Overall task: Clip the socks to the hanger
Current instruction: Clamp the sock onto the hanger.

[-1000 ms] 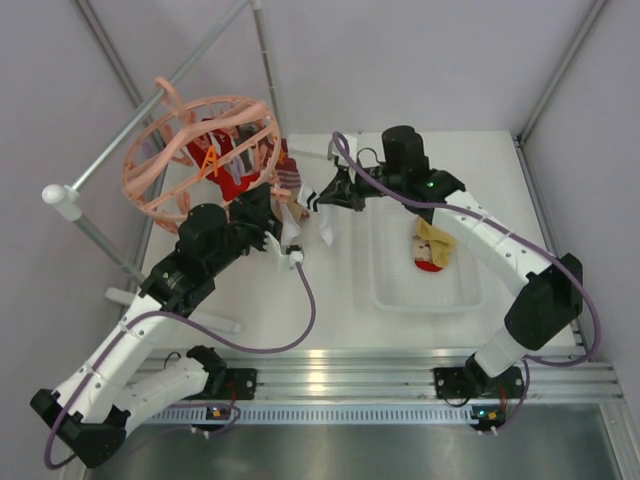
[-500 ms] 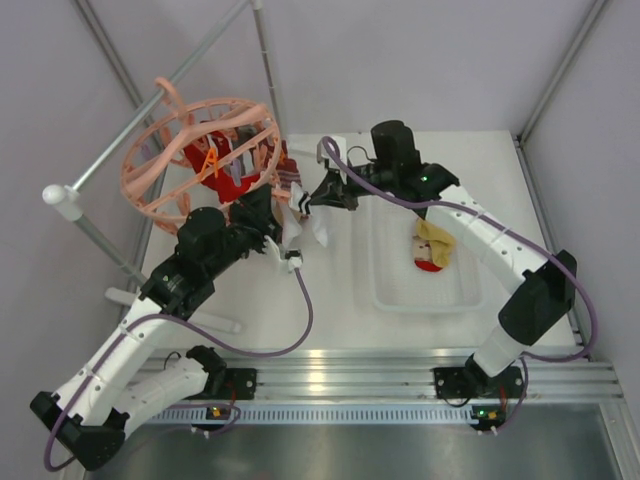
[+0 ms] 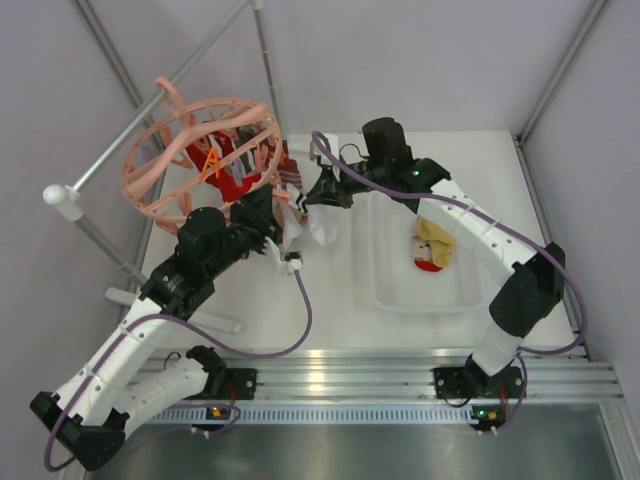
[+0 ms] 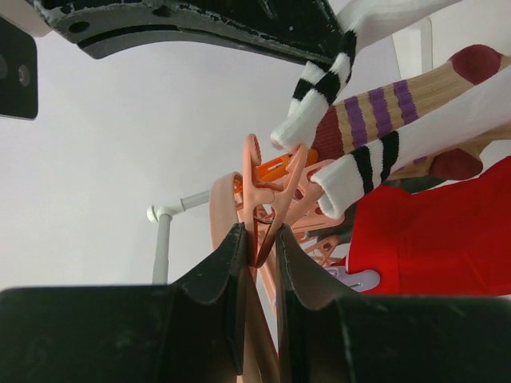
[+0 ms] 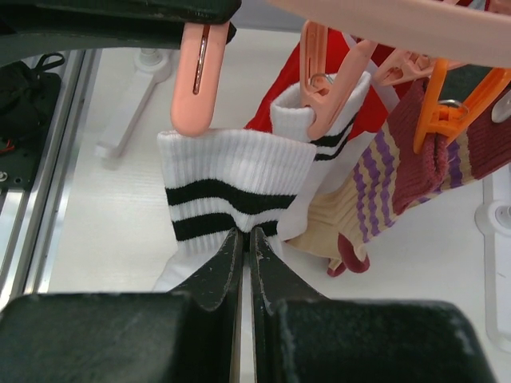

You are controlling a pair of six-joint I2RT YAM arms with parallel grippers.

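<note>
My right gripper (image 5: 245,235) is shut on a white sock with black stripes (image 5: 231,179), pinching it just below the stripes and holding its cuff up under the peach-pink hanger (image 3: 160,165). My left gripper (image 4: 259,239) is shut on one of the hanger's clips (image 4: 267,183), squeezing its handles. That clip's upper ends stand spread, with the sock's cuff (image 4: 311,104) at them. From the right wrist the clip (image 5: 196,80) hangs right at the cuff's top edge. A second striped sock (image 5: 319,120), a red one (image 4: 439,231) and a patterned one (image 5: 399,183) hang clipped alongside.
A clear tray (image 3: 385,290) right of centre holds a yellow sock and a red one (image 3: 432,245). The hanger hangs from a grey metal rail (image 3: 130,130) that runs diagonally at the left. The rail's white foot (image 5: 132,96) lies on the table.
My right gripper has moved the striped sock slightly left at the hanger, next to my left gripper. The left arm has barely moved.
</note>
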